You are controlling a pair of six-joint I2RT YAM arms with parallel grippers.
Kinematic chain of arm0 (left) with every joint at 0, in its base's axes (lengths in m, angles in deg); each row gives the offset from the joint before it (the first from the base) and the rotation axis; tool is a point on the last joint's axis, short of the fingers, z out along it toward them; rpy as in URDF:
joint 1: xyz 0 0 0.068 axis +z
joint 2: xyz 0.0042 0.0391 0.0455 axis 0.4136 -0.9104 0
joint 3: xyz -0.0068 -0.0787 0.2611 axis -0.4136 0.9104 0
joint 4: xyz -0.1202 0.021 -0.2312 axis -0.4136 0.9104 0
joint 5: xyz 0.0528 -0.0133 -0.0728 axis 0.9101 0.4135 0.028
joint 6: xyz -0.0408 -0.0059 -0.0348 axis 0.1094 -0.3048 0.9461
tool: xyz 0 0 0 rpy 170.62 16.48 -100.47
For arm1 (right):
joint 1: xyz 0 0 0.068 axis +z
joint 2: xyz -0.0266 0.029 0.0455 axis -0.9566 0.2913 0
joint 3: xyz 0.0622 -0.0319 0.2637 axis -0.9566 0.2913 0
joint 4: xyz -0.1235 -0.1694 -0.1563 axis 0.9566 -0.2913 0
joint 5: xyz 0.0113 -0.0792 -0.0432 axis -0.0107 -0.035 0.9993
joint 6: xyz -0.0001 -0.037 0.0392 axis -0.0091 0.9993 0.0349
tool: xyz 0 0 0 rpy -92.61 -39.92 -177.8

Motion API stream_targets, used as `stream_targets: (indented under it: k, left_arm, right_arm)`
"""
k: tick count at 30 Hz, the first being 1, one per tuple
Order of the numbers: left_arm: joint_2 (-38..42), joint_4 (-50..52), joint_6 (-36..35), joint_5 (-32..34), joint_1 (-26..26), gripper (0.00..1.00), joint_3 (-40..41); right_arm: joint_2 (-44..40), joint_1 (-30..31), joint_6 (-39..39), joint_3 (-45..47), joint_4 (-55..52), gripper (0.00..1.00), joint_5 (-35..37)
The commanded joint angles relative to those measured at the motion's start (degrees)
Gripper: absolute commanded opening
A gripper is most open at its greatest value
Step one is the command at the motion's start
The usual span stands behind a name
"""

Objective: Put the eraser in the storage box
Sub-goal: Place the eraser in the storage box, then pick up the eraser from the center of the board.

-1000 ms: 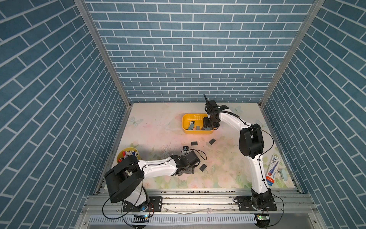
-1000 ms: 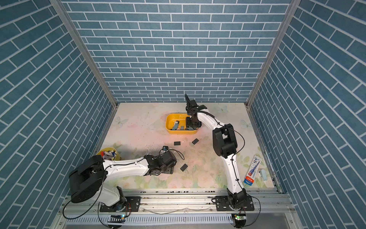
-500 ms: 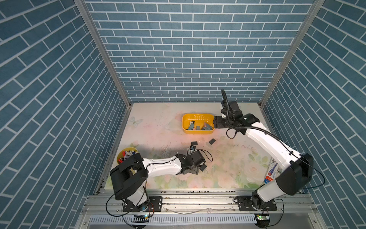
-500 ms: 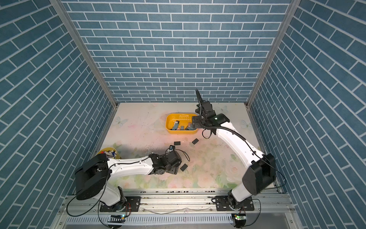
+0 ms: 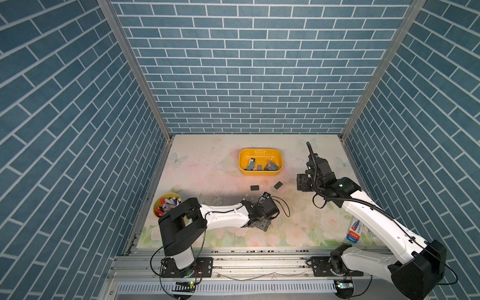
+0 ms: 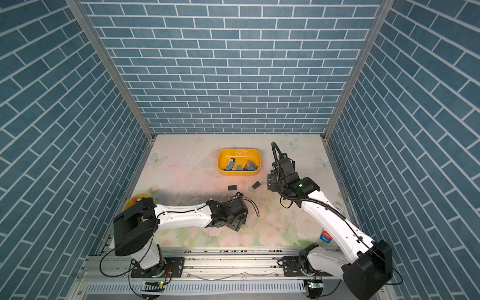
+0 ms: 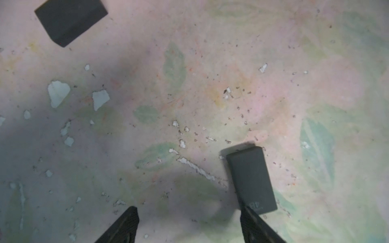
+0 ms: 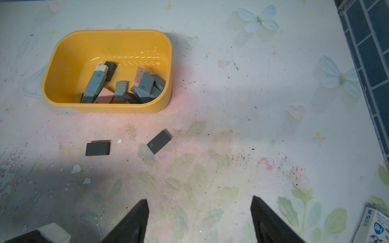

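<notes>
Visibly wide, empty: right gripper (image 8: 199,199), left gripper (image 7: 188,210) beside eraser (image 7: 251,178).

Yellow pen cup (image 5: 164,205), HB pencil box (image 8: 375,228), floral tabletop (image 5: 207,166), blue brick walls (image 5: 246,78)

Top views: I recorded bright, even light from overhead, and both were sharp throughout.
Table (image 5: 207,166): my left arm (image 5: 223,218) cast a broad, soft shadow on its far side.
A reddish glow lay on the table just near of the storage box (image 8: 69,52).
Left wrist view: dim, grainy and half under grey shadow. My left gripper (image 7: 188,212) was out of focus.
Right wrist view: brighter, with shadow toward the near left. My right gripper (image 8: 200,199) was blurred, and the wall (image 8: 370,42) bowed at the picture's edge.
</notes>
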Motion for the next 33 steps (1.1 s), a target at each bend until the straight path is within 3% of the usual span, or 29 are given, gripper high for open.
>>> stream_targets:
  k: [1, 8, 17, 33]
  left_arm:
    - [-1.9, 1.8, -2.5, 0.5, -0.9, 0.81, -1.5]
    - [-3.3, 2.8, -2.4, 0.0, -2.3, 0.81, -3.7]
    - [1.9, 10.8, 4.4, 0.6, -4.0, 0.81, -8.0]
    - [-7.2, 17.9, 25.6, 2.5, -4.0, 0.8, -16.2]
  right_arm:
    - [-2.5, 0.0, -2.8, 1.6, -0.5, 0.78, 2.2]
    - [-4.3, 0.1, -3.5, 2.7, -0.6, 0.78, 1.8]
    - [-4.8, 0.0, -3.8, 4.3, 0.0, 0.78, 1.1]
    - [-5.9, 0.0, -3.8, 5.1, 0.4, 0.76, 0.5]
